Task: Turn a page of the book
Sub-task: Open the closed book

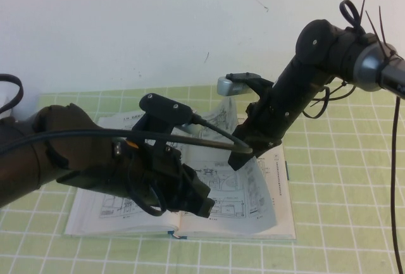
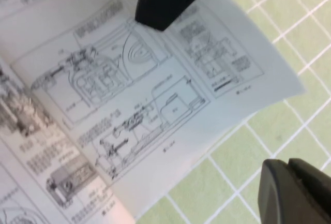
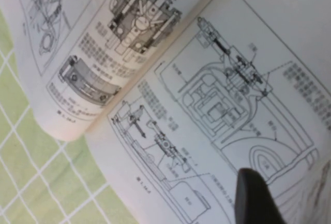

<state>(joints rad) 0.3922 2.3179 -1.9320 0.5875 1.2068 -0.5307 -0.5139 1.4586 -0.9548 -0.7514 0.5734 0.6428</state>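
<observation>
- Right gripper [image 1: 243, 157]: jaws down on the lifted page [image 1: 250, 179]; grasping or merely pressing, I cannot tell.
- Left gripper [image 1: 201, 203]: jaws shut, high over the book [image 1: 114, 214] near its spine.
- Risk: the curled page slips and falls back, or creases.
- The left arm crowds the page's path; green checked surface [image 1: 342, 192] all around.

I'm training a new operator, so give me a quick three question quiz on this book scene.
1. True or false: the book lies closed.
2. Which tool reaches the lifted page? A) left tool B) right tool
3. Fill in: the cloth under the book is ___ checked.
Key: 1 false, it lies open. 2 B; the left tool hangs high near the spine. 3 green.
</observation>
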